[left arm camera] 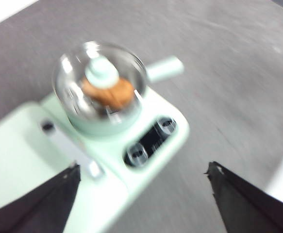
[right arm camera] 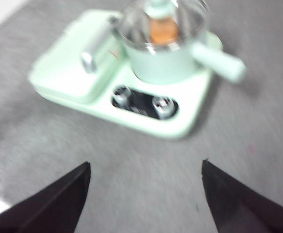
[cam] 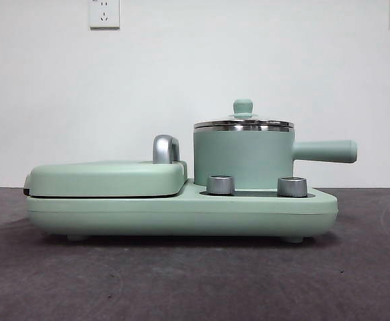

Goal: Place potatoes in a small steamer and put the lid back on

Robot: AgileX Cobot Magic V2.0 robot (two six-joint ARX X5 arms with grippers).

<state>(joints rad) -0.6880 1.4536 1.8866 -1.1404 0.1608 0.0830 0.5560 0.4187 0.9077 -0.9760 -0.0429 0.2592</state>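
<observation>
**Potato in, lid on: the job looks all but finished**

The small steamer (cam: 243,159) stands on the right half of a mint-green cooker base (cam: 181,212), its long straight handle pointing away from the flat griddle (cam: 106,178) that fills the other half. The lid (cam: 243,123) sits squarely on the steamer's steel rim, knob up. Through the glass, both wrist views show the potato (left arm camera: 107,92) lying inside the pot, directly under the knob.

Judging by this, both steps of the task are done: the potato is placed and the lid is back. What remains, if anything, is only for the arms to draw clear without brushing the handle or the knob.

The left claw (left arm camera: 143,194) hangs above the cooker, over the edge of the base beside the steamer; its jaws stand wide apart and hold nothing. The right claw (right arm camera: 146,191) hangs over the bare worktop (cam: 195,281) in front of the cooker's two dials, jaws likewise spread and empty. Neither shows in the front view.

As to materials: the steamer is a smooth, matte-painted cylinder with a bright metal rim. The lid is clear, domed glass edged in steel, with a small rounded green knob. The potato is an oblong, orange-brown lump; the blur hides its skin. The griddle carries a curved chrome handle (cam: 165,148), and the two dials (cam: 221,184) are ribbed metal. The worktop is a dark grey, faintly grained mat.
</observation>
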